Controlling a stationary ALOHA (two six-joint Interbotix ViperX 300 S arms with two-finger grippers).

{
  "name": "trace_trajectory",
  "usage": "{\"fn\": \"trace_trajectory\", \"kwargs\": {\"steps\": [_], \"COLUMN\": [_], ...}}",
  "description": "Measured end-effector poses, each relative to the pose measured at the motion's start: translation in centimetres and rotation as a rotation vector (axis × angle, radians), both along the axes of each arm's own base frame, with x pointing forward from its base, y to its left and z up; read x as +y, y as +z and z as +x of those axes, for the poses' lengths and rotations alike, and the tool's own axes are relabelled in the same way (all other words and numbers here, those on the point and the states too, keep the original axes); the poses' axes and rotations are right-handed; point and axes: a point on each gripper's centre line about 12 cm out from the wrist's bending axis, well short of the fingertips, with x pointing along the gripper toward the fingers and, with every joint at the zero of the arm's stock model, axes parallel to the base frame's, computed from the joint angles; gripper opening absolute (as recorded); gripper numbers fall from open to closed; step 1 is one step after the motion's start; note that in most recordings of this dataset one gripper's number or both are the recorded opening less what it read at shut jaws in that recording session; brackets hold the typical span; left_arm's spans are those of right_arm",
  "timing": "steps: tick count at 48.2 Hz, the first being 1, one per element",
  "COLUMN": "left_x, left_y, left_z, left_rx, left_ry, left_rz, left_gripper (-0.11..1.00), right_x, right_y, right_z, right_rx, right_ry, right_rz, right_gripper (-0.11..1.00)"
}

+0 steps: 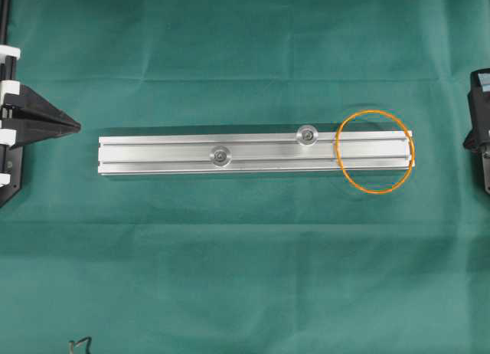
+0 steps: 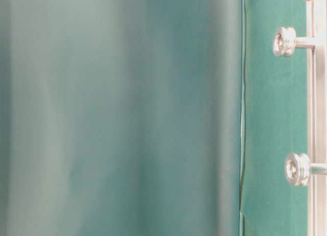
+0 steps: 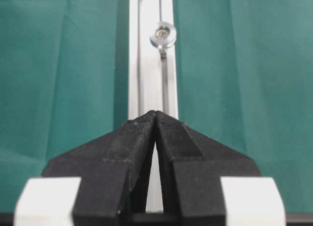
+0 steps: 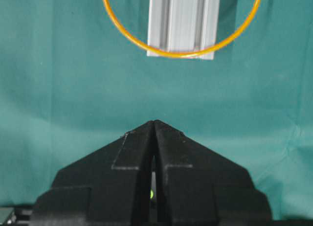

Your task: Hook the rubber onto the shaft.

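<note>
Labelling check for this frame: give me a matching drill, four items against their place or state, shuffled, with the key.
Column 1
1. thin orange rubber band
2. long aluminium rail
3. black left gripper
4. black right gripper

Column 2
A. shut, off the rail's bare end
B. lying looped over one rail end
C. shut, facing the banded end
D. flat on the green cloth, two round-headed shafts standing on it

Pairs: 1-B, 2-D, 3-A, 4-C
</note>
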Motion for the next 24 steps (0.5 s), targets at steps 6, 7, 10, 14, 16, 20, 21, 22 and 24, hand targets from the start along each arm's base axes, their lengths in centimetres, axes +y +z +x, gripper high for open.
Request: {"fn": "trace_trajectory", "kwargs": {"steps": [6, 7, 10, 14, 16, 20, 21, 22, 24], "left_x": [0.01, 0.01, 0.01, 0.0, 0.01, 0.01, 0.01, 0.01, 0.01], "left_y": [0.03, 0.03, 0.03, 0.0, 0.0, 0.0, 0.0, -0.03, 0.0], "left_z": [0.02, 0.02, 0.02, 0.0, 0.0, 0.0, 0.0, 0.02, 0.0], "left_rx": [-0.003, -0.003, -0.003, 0.0, 0.0, 0.0, 0.0, 0.002, 0.0], "left_ry": [0.0, 0.0, 0.0, 0.0, 0.0, 0.0, 0.0, 0.0, 0.0], "left_rz": [0.002, 0.002, 0.002, 0.0, 0.002, 0.002, 0.002, 0.002, 0.002], "left_gripper": [0.02, 0.02, 0.02, 0.02, 0.02, 0.02, 0.02, 0.02, 0.02], "right_x": [0.0, 0.0, 0.0, 0.02, 0.02, 0.02, 0.02, 0.02, 0.02], "right_y": [-0.05, -0.06, -0.06, -0.11, -0.11, -0.11, -0.11, -0.11, -0.11], "right_z": [-0.17, -0.19, -0.19, -0.16, -0.16, -0.16, -0.16, -0.16, -0.17], "right_rx": [0.015, 0.017, 0.017, 0.02, 0.02, 0.02, 0.02, 0.02, 0.021], "right_ry": [0.0, -0.002, -0.002, -0.005, -0.003, -0.003, -0.003, -0.003, -0.003], "right_rz": [0.0, 0.0, 0.0, 0.003, 0.002, 0.002, 0.002, 0.002, 0.002], "right_gripper": [0.04, 0.04, 0.04, 0.07, 0.12, 0.3, 0.36, 0.43, 0.55]}}
